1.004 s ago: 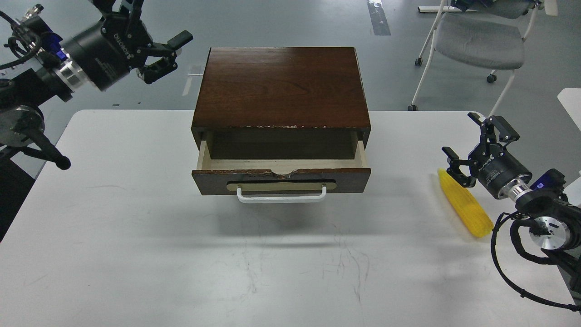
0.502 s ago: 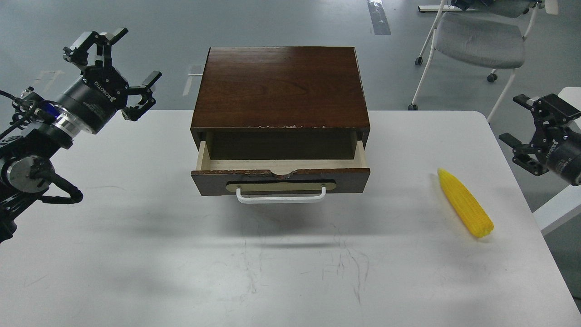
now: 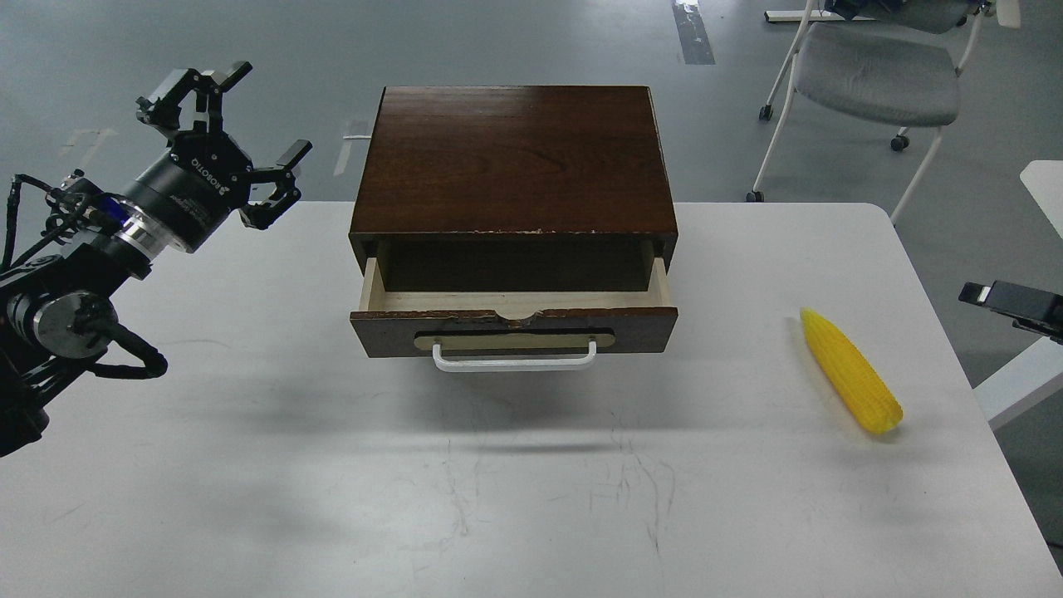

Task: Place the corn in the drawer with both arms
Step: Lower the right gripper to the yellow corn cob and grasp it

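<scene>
The yellow corn (image 3: 851, 371) lies on the white table at the right, pointed end toward the back. The drawer (image 3: 515, 325) of the dark brown wooden box (image 3: 511, 154) is pulled partly out, and the pale strip of its inside that shows holds nothing. Its white bar handle (image 3: 514, 360) faces me. My left gripper (image 3: 249, 141) is open and empty, raised left of the box at the table's back edge. Of my right gripper only a black piece (image 3: 1009, 301) shows at the right edge, well right of the corn.
The white table (image 3: 498, 498) is scuffed in front of the drawer. A grey wheeled chair (image 3: 872, 75) stands on the floor behind the table at the right. Another white surface (image 3: 1017, 382) sits off the table's right edge.
My right arm has pulled back to the right, away from the corn, almost out of view. My left gripper dropped from the top left, then shifted slightly toward the box. The corn has not moved.
</scene>
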